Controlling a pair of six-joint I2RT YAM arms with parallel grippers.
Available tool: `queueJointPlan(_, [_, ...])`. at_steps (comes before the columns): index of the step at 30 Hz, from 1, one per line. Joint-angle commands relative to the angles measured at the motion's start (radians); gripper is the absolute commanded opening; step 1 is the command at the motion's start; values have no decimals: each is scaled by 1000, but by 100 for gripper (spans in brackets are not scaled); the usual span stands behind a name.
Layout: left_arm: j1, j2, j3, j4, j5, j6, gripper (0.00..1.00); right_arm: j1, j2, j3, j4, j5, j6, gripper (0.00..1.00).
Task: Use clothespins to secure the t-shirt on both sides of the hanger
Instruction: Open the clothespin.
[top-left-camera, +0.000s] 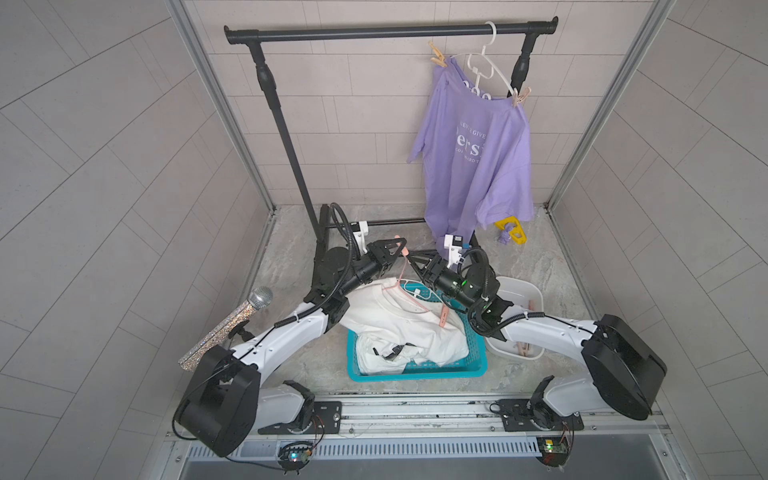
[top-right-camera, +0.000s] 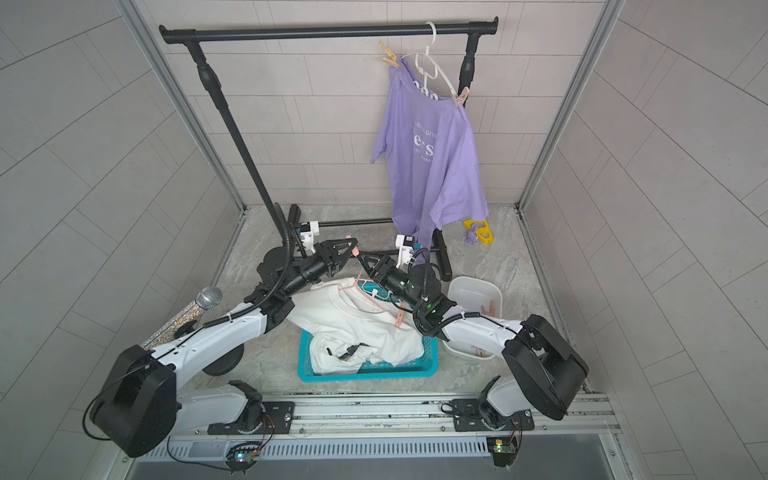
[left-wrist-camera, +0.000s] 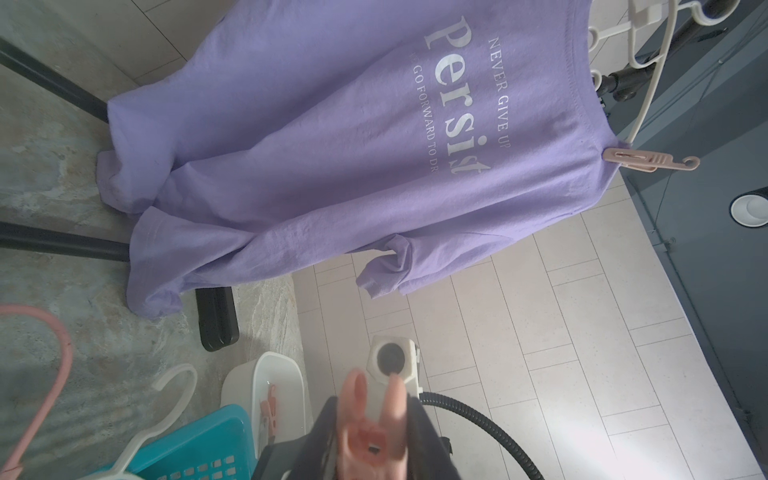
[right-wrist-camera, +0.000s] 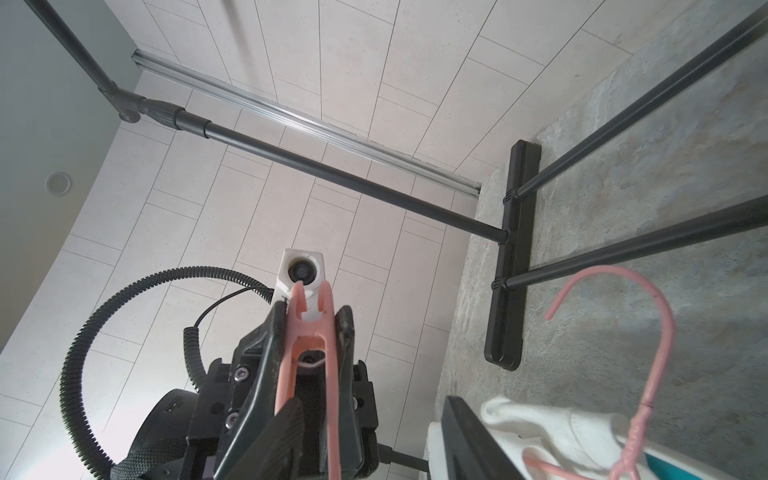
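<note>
- In both top views the left gripper (top-left-camera: 395, 247) has its jaws clamped on a pink clothespin (top-left-camera: 403, 249). The right gripper (top-left-camera: 413, 266) meets it tip to tip, jaws apart.
- Below both jaws, a teal basket (top-left-camera: 415, 372) with a white t-shirt (top-left-camera: 399, 324) heaped in it stands on the grey marbled worktop (top-left-camera: 282, 257). A white tub (top-left-camera: 523, 291) sits just beside the right arm.
- Beyond the jaws, a black rack (top-left-camera: 390, 32) stands before pale tiled walls (top-left-camera: 353, 124), and a purple t-shirt (top-left-camera: 478, 158) hangs from it.
- Left wrist view: the pink clothespin (left-wrist-camera: 370, 432) juts out from between the left jaws, blurred by nearness. Beyond it, a peach clothespin (left-wrist-camera: 648, 161) grips the purple t-shirt's shoulder. A pink hanger (left-wrist-camera: 66, 357) curves over the marbled worktop, well off to the side of the jaws.
- Right wrist view: the left jaws pinch the pink clothespin (right-wrist-camera: 309, 332) near one end. Its legs reach between the right gripper's fingers (right-wrist-camera: 286, 432), which stand far wider than the pin. The rack's black foot (right-wrist-camera: 511, 257) lies where worktop meets tiled wall.
</note>
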Motion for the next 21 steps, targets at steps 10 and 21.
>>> queueJointPlan(10, [-4,1,-24,39,-14,-13,20,14,-76,-57,49,76,-6,56])
queueJointPlan(21, [-16,1,-20,23,2,2,20,16,-26,-1,65,13,-6,56])
